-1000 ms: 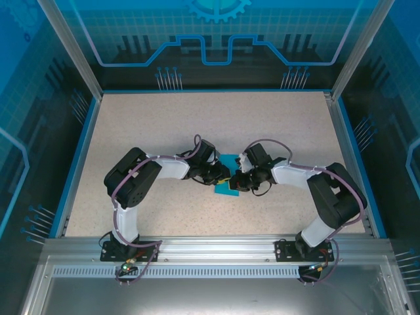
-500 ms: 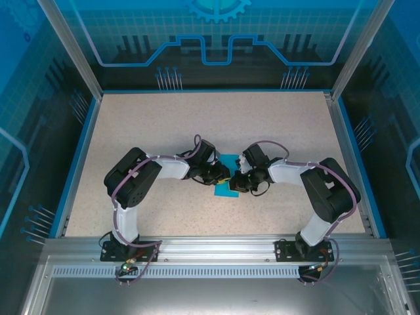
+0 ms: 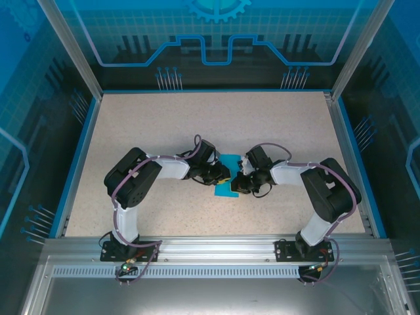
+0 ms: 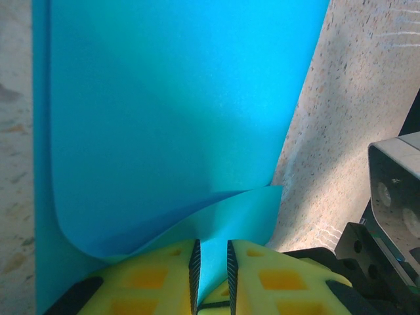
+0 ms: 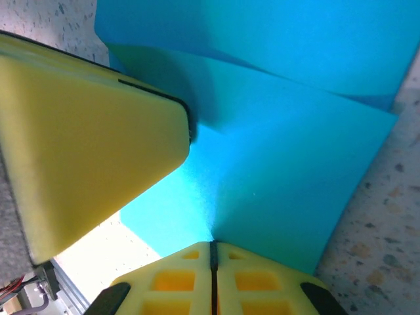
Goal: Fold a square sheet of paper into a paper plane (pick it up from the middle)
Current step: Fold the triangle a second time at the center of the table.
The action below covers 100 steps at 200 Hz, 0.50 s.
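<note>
Likely mid-fold: left jaws slightly apart, right jaws pinched shut on thin teal-blue square paper sheet (image 3: 226, 191); next, align edges, crease.

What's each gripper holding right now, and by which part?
Only the right gripper holds the square sheet of paper: the left gripper pinches nothing, the right gripper its edge at a crease.

The sheet of paper (image 4: 164, 118) is thin, smooth and matt. The left gripper (image 4: 211, 251) has yellow pads (image 4: 275, 279) that look like soft, dull foam. The table (image 3: 164, 131) is speckled, grainy and not shiny. The rail (image 3: 216, 246) is grey metal.
</note>
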Available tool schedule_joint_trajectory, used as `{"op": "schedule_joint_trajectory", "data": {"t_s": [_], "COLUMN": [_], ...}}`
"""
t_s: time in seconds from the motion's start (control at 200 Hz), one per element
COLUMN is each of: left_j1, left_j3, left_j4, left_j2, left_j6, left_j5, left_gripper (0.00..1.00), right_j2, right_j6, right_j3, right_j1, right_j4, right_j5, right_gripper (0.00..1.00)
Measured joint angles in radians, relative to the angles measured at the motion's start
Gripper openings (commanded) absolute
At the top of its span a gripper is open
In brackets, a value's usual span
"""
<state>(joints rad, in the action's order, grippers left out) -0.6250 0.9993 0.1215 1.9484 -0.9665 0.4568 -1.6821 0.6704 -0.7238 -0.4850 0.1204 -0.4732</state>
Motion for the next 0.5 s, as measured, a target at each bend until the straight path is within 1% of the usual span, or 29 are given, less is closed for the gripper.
{"op": "schedule_joint_trajectory", "data": {"t_s": [0.18, 0.5], "left_j1": [0.0, -0.002], "left_j3": [0.0, 0.0], "left_j4": [0.0, 0.0], "left_j2": [0.0, 0.0], "left_j6": [0.0, 0.0], "left_j5": [0.001, 0.0], "left_gripper": [0.22, 0.22], "right_j2": [0.017, 0.065], "right_j6": [0.011, 0.007], "right_j3": [0.042, 0.074], "right_j1": [0.01, 0.021], "right_j4": [-0.063, -0.028], "right_j5": [-0.019, -0.034], "right_gripper": [0.08, 0.08]}}
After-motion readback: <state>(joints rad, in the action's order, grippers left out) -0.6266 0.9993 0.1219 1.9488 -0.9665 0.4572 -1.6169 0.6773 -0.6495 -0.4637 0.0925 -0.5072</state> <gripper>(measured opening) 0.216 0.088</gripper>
